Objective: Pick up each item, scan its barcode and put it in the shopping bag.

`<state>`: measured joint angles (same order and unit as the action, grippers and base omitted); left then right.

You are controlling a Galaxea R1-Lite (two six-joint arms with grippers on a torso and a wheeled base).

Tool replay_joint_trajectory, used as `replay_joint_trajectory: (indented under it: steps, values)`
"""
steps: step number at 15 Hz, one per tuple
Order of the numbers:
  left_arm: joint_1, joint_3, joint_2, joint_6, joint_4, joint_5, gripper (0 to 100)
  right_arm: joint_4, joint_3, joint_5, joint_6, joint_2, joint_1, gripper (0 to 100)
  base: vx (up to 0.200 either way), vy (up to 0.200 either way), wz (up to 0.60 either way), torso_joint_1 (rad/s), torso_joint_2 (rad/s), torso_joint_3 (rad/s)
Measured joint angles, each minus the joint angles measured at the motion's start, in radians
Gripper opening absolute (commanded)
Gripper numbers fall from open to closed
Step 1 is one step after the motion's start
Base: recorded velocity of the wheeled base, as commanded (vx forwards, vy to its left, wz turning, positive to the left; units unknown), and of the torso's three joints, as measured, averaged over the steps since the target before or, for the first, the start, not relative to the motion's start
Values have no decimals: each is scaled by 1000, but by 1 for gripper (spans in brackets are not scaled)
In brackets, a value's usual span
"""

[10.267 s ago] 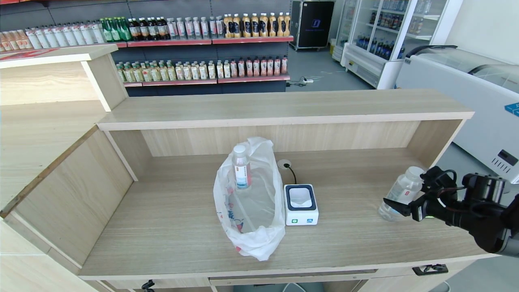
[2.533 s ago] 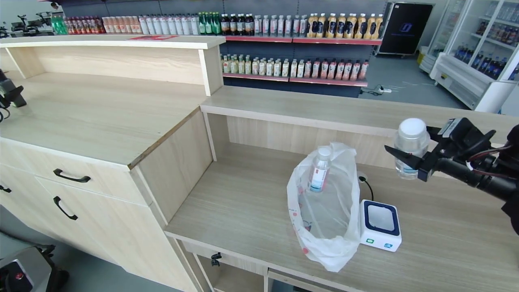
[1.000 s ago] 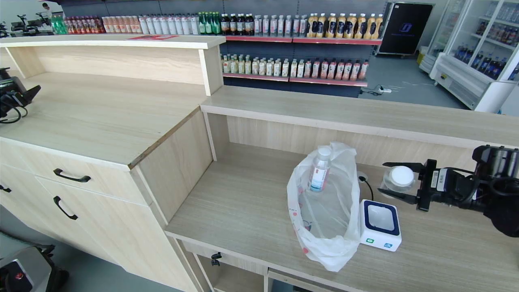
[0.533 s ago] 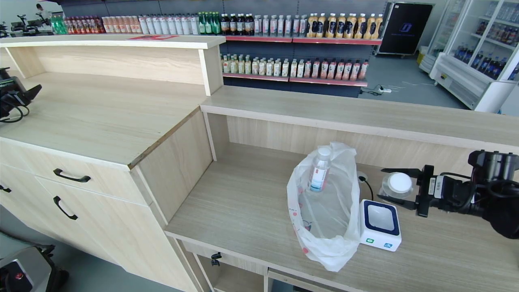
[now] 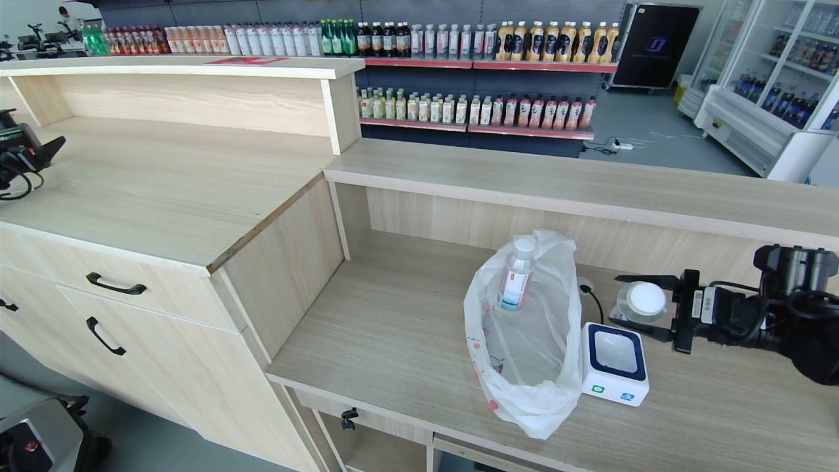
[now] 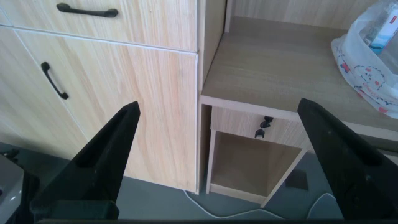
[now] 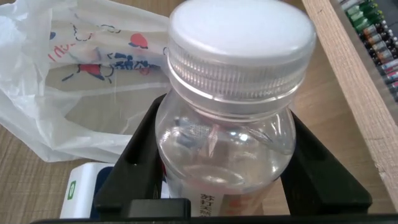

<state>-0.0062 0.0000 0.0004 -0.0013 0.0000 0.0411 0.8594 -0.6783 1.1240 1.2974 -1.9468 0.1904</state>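
Shelves of drinks lined the back of the shop, and a wooden desk stood in front. On the right, the right end effector held a clear bottle with a white cap, one finger on each side of its body. This bottle was just behind the scanner. The shopping bag lay just left of the scanner, mouth open, with a second bottle standing inside. Far to the left, the left end effector was spread wide and held nothing.

The clear bottle looked full, so it was likely a bit heavy. Its sides were smooth and round, so it could slip or spin. Thin plastic can squash, so a firm but gentle squeeze around the middle, below the cap, seemed best. The bag looked soft and floppy.
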Motion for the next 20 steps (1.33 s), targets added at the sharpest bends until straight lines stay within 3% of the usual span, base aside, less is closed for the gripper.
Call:
replay_joint_trajectory:
  steps: [20]
  values:
    - [0, 0, 0, 0, 0, 0, 100, -1, -13, 5, -20, -22, -18, 0, 0, 0, 0, 0, 0, 0]
